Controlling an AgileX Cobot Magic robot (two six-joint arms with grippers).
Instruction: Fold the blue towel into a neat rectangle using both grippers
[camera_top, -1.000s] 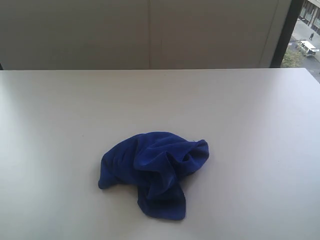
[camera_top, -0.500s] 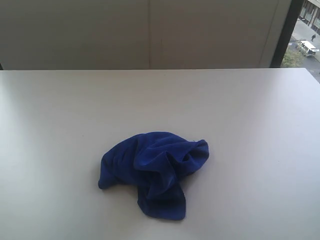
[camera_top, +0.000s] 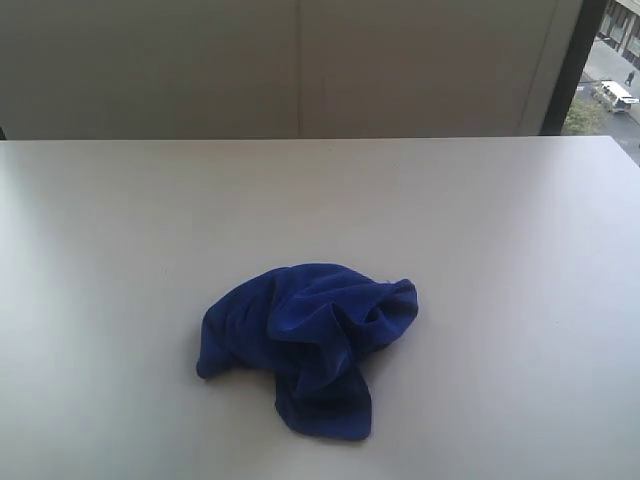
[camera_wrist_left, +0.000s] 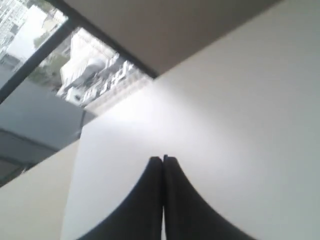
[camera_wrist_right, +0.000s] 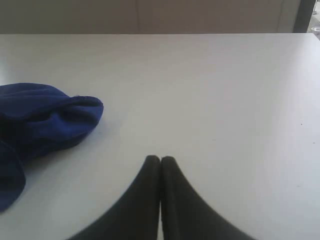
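The left end effector (camera_wrist_left: 163, 160) points across the white bench (camera_wrist_left: 240, 100), its black fingers pressed together on nothing. The blue towel (camera_top: 305, 340) lies crumpled in a heap near the middle of the bench, toward the front in the exterior view. The right end effector (camera_wrist_right: 160, 160), fingers likewise together and empty, sits to the towel's right, apart from it.

Open table (camera_top: 500, 250) on every side of crumpled blue towel (camera_top: 310, 340)

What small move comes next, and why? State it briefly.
Probably open the left gripper and bring it toward the blue towel: the towel lies crumpled on the table, ungripped, and the right gripper, like the left gripper, is shut.
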